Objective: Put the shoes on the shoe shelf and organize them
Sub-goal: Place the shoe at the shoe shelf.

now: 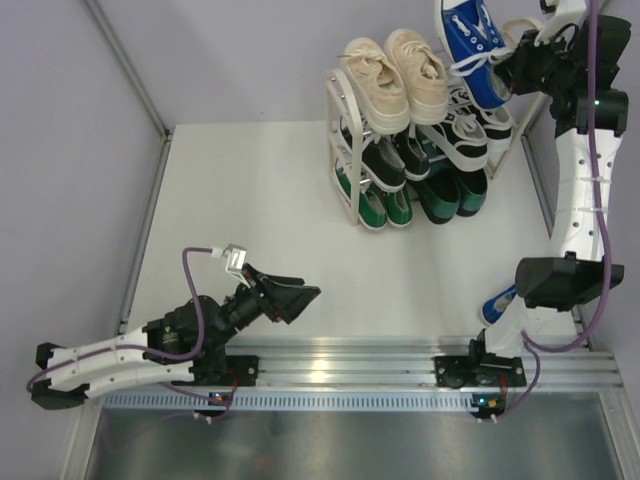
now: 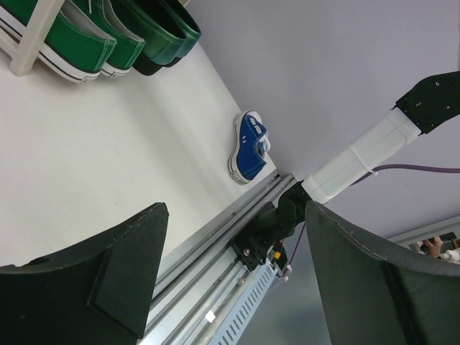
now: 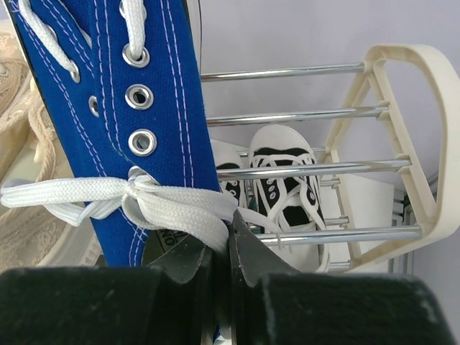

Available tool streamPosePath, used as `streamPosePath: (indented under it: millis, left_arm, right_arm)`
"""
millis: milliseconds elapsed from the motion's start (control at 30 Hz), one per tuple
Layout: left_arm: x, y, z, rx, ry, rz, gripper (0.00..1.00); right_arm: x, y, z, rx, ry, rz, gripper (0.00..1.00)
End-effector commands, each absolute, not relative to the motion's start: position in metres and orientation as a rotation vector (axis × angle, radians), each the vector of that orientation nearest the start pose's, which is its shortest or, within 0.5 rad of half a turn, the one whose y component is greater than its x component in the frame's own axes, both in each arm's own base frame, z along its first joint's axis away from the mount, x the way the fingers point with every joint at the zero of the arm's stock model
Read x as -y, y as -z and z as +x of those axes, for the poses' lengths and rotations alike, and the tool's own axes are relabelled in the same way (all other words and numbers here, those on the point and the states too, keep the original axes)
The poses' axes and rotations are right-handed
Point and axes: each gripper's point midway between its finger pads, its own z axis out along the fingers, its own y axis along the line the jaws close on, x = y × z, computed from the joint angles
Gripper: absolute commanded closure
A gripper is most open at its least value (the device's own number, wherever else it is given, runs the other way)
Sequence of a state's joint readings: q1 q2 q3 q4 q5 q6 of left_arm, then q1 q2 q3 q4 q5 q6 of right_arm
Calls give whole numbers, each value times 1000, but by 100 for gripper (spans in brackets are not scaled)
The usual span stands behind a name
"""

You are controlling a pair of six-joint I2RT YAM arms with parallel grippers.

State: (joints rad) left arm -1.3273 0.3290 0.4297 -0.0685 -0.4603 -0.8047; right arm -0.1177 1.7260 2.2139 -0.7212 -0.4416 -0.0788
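White tabletop [image 1: 250, 190] spreads wide across the middle of the top view, between the silver rail [image 1: 340, 365] along the lower edge and the shoe shelf [image 1: 343, 185] at upper right. Grey walls [image 1: 60, 150] close in on both sides.

At lower left the left arm [image 1: 110, 360] lies low and points right, its left gripper [image 1: 303, 291] spread wide around nothing. One loose blue sneaker [image 1: 495, 305] lies just beside the right arm [image 1: 580, 190] at lower right.

Farther back, the shelf holds two green canvas sneakers [image 1: 375, 207], two dark green loafers [image 1: 450, 192], two black sneakers [image 1: 385, 160], two striped sneakers [image 3: 280, 172] and, on top, two cream sneakers [image 1: 395, 75].

The right arm rises, folded, to the upper right corner. Its right gripper [image 3: 230, 244] is pressed together on the held blue sneaker [image 1: 472, 40] at its laced opening, above the top tier's right half.
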Motion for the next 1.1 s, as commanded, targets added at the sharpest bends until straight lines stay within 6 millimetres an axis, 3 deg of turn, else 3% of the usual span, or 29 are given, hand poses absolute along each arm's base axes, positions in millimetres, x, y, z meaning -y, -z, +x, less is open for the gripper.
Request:
streamPosePath:
  millis: [0,267,433,533,667,767,800,900,933,1033,1067]
  left_arm:
    - [234,-264,109,-1690,1333,40,18]
    - [234,-264,108,-1693,1337,35,18]
    - [235,-263,108,-1696,1338,41,18]
    - [235,-264,108,-1694,1340,39,18]
    - [235,-264,107,-1694,1342,42,18]
    - [235,-266,106,-1689,1349,45,18]
    - [234,-268,107,-1687,1348,44,18]
    - [234,-269,106,-1684,1348,51,18]
    - [234,-272,106,-1677,1354,51,18]
    - [233,-280,107,-1656,1351,58,18]
    - [234,-280,106,-1658,1347,65,17]
  right_arm:
    - [-21,-494,476,-1600,-218,-306,92]
    - [-21,-491,480,-1609,-206,-299,81]
    - [-20,-491,481,-1607,-208,-295,82]
    - [-21,-488,484,-1610,-216,-294,89]
    - [-26,-488,481,-1609,-239,-310,86]
    - [-32,-503,469,-1567,-251,-348,79]
    - [-34,-517,459,-1533,-243,-360,77]
    - [-36,-550,429,-1436,-211,-414,62]
    - [-35,-557,420,-1412,-208,-429,51]
    - [-30,-567,394,-1370,-186,-462,34]
    - [-28,-559,393,-1388,-186,-471,32]
